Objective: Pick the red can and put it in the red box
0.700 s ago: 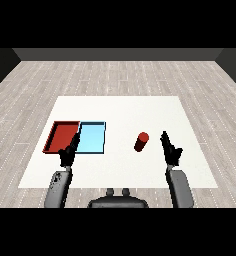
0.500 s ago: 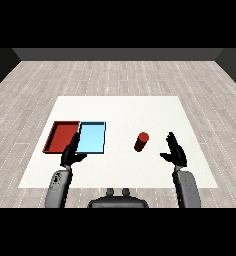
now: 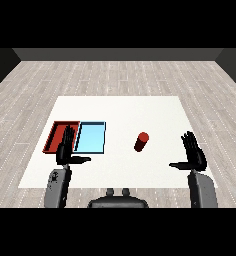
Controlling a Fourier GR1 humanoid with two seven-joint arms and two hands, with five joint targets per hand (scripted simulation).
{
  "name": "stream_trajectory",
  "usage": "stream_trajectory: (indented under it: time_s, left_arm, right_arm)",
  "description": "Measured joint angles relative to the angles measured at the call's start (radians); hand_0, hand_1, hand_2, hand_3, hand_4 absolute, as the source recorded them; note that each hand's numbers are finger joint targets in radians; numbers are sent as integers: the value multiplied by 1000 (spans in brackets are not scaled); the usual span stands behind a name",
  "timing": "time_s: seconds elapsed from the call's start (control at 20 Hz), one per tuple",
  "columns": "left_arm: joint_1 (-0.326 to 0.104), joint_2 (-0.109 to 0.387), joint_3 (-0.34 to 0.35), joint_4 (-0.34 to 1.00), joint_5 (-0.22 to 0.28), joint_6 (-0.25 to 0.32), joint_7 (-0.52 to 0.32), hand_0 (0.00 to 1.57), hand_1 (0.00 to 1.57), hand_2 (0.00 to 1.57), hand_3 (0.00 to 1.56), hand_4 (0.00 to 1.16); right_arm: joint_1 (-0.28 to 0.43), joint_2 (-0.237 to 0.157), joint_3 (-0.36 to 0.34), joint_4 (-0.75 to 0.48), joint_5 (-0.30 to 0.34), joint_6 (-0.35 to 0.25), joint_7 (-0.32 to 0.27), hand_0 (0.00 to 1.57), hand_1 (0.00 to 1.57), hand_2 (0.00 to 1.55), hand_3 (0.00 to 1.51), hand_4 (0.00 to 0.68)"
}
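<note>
red can stands mid-table (upright); your right hand and left hand are spread, holding nothing.

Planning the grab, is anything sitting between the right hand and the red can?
Nothing visible. Only bare white table lies between the open right hand and the upright red can.

table: smooth, matt white top, no grain or pattern.
floor: pale grey wood-look planks, matt, faint grain and visible seams.
red tray: smooth, plastic-looking, flat red finish, darker rim.
blue tray: same smooth plastic look, light blue, dark rim.
can: smooth red surface, soft sheen, no label.
left hand, right hand: black, smooth, slightly glossy.
forearms: grey, smooth, hard-shell look.
</note>
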Motion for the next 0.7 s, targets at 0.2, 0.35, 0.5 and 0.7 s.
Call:
stream_trajectory:
  time_s: [0.2, 0.35, 0.5, 0.7]
  left_arm:
    - [2, -10, 7, 53, 5, -19, -96, 0, 0, 0, 0, 0]
    - [10, -18, 4, 68, 6, -29, -134, 0, 0, 0, 0, 0]
    - [8, -14, 15, 70, 13, -33, -144, 0, 0, 0, 0, 0]
    - [18, -5, 24, 35, 38, -52, -122, 0, 0, 0, 0, 0]
  right_arm:
    - [-15, -21, -32, 78, -1, 67, -79, 0, 0, 0, 0, 0]
    - [-30, -17, -46, 80, -3, 77, -75, 0, 0, 0, 0, 0]
    - [-41, -12, -56, 104, 7, 89, -86, 0, 0, 0, 0, 0]
    - [-52, -3, -59, 122, 15, 97, -86, 0, 0, 0, 0, 0]
